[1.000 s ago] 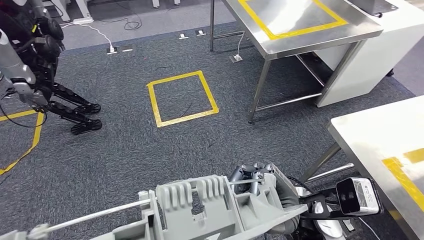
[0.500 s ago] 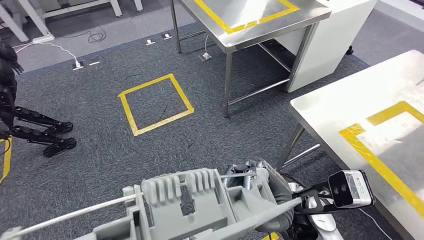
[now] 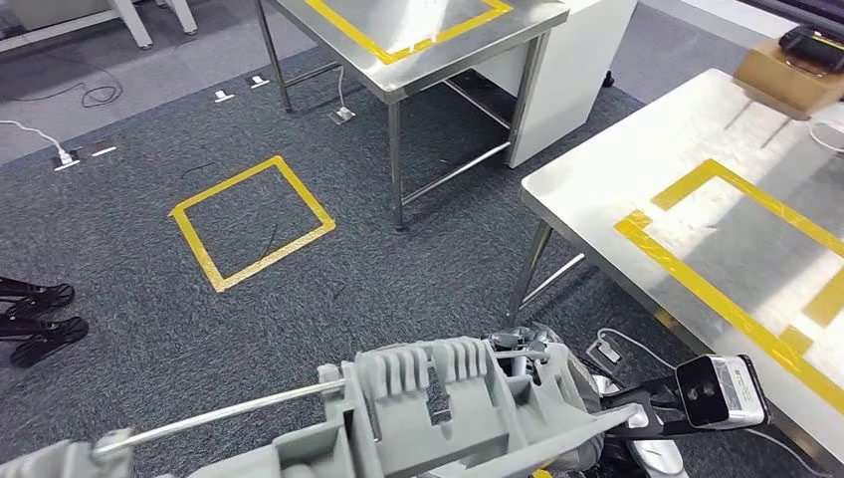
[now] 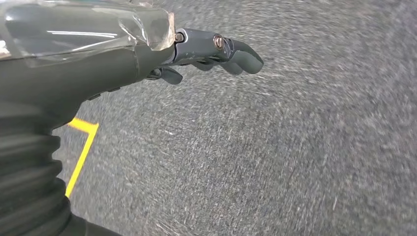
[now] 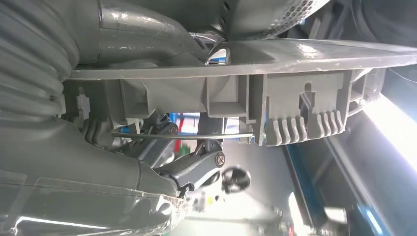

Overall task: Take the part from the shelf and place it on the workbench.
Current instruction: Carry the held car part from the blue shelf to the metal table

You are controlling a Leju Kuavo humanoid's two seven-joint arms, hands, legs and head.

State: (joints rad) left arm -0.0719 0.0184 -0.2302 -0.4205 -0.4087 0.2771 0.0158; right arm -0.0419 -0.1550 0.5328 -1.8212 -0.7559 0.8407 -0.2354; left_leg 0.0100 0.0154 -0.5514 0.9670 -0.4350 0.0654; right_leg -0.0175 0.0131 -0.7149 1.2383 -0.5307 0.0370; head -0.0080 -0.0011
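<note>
Grey carpet (image 3: 418, 269) fills the open floor ahead of you, marked by a yellow tape square (image 3: 251, 221). To your right, the steel worktop (image 3: 607, 184) with its yellow tape outline presents a near corner and edge just beside your right hand (image 3: 552, 393); a second steel table (image 3: 438, 55) stands farther off. The grey moulded part (image 3: 438, 413) sits low in the head view, gripped by the right hand's fingers (image 5: 196, 164). Your left hand (image 4: 211, 51) hangs over carpet, fingers loosely curled, holding nothing.

workbench (image 3: 597, 189) top bare; box (image 3: 786, 80) far corner.
</note>
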